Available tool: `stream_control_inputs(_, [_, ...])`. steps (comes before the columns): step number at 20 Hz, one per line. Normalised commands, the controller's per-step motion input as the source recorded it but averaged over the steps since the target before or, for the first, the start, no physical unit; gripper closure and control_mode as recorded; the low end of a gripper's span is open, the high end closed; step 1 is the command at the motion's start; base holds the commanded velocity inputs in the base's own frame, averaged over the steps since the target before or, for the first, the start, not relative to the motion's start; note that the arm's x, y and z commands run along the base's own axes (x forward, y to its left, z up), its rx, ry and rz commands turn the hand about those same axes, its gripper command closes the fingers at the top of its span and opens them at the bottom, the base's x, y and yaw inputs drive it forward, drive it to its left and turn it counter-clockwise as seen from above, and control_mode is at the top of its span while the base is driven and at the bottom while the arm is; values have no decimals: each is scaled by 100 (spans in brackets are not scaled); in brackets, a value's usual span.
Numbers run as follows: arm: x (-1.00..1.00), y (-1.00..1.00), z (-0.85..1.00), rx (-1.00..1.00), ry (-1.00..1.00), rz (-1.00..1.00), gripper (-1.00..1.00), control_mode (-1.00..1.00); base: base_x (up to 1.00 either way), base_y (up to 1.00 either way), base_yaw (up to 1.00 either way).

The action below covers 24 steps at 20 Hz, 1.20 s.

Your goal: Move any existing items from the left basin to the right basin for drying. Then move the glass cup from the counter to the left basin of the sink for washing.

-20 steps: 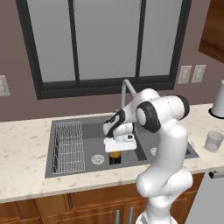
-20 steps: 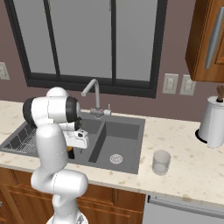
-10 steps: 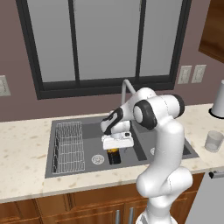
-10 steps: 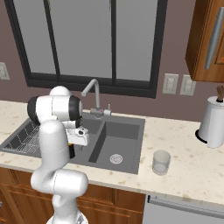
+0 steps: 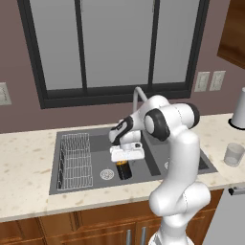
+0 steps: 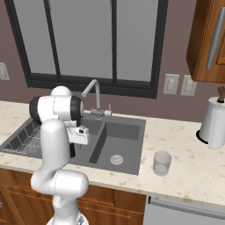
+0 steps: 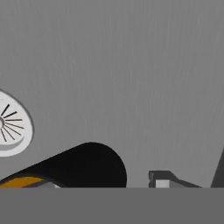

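In the left basin [image 5: 95, 148] of the sink, a short black cylinder with an orange top [image 5: 124, 170] leans to the left beside the round drain [image 5: 107, 174]. My gripper [image 5: 124, 161] hangs straight over it, fingers reaching down at its top. The hand view has the cylinder [image 7: 83, 166] low between the jaws of the gripper [image 7: 107, 183]. A gap separates it from one fingertip [image 7: 162, 180], so the jaws look open. The narrower right basin [image 6: 116, 147] holds nothing. The glass cup [image 6: 161, 163] stands on the counter [image 6: 184, 158] to the right of the sink.
A wire dish rack [image 5: 75, 160] fills the left part of the left basin. The silver gooseneck tap [image 6: 93, 94] rises behind the divider. A tall white jar [image 6: 213, 123] stands at the counter's far right. My arm hides much of the right basin in the left base view.
The hand has edged slightly left above the cylinder. The cylinder has tipped to the left; the glass cup stays where it was.
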Motion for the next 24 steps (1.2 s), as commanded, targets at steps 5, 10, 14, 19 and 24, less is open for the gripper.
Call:
stream_control_inputs(5, [0,0,0,1,1,0,100,-100,0,0,0])
stream_control_inputs(10, [-25,0,0,1,0,0,100,-100,0,0,0])
stream_control_inputs(14, [-34,0,59,0,-4,0,100,-100,0,0,0])
stream_control_inputs(19, [-23,6,100,-1,-7,0,100,-100,0,0,0])
stream_control_inputs(24, [-44,-3,100,-2,-11,0,100,-100,0,0,0])
